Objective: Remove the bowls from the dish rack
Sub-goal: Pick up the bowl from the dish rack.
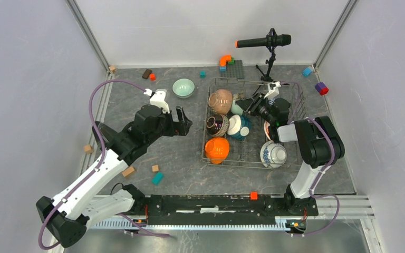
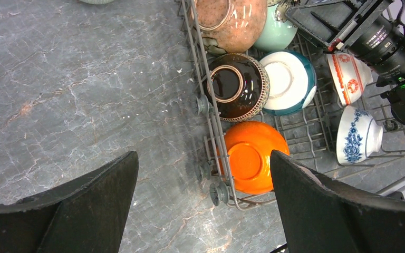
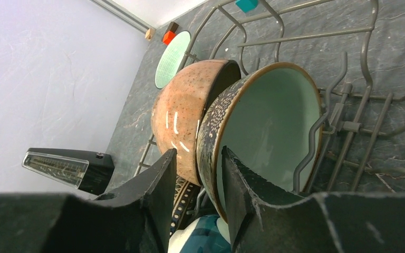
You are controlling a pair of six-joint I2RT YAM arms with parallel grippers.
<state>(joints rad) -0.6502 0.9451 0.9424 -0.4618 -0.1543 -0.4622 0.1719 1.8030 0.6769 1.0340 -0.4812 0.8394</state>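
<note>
At the near end of the dish rack (image 1: 242, 164), an orange bowl (image 1: 217, 150) lay upside down in the left corner and a blue-white bowl (image 1: 273, 154) sat in the right. Just left of the rack's middle, the left gripper (image 2: 203, 158) hung over bare table, jaws spread wide and holding nothing. Mid-rack stood a dark striped bowl (image 1: 217, 125) beside a teal bowl (image 1: 239, 126).

In the rack's far half, the right gripper (image 3: 198, 184) straddled the rim of a green-lined bowl (image 3: 266, 121) standing on edge. One of its fingers (image 3: 155, 200) was outside and the other inside. A sliver of gap showed at the outer finger, so the jaws were not yet pinching. A speckled brown bowl (image 3: 182, 113) leaned against that bowl's back. Off the rack's far-left corner, a pale green bowl (image 1: 183, 87) sat on the table.

Glazed ceramic would be rigid, slick, weighty and quick to chip. The rim wall looked the sound hold, taken deep between the pads and lifted straight from the tines.
</note>
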